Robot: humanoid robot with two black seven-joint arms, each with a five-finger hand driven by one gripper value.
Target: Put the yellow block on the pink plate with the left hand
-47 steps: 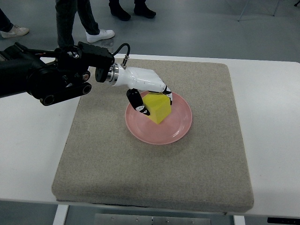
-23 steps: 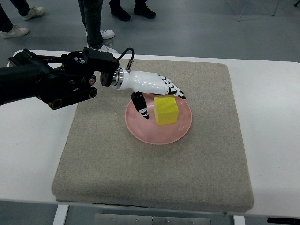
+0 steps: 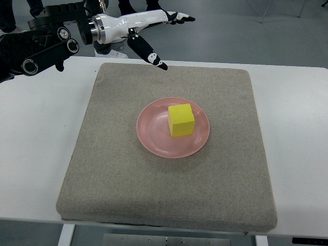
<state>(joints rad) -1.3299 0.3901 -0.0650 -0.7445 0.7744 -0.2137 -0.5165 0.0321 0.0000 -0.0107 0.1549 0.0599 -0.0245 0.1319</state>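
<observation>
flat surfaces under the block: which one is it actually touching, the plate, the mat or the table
The pink plate. The yellow block sits inside its rim; the grey mat lies under the plate, and the white table under the mat.

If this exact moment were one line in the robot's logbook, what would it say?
stage: release done | yellow block: resting on pink plate | left hand: open, empty, raised over mat's far edge | right hand: not in view
</observation>
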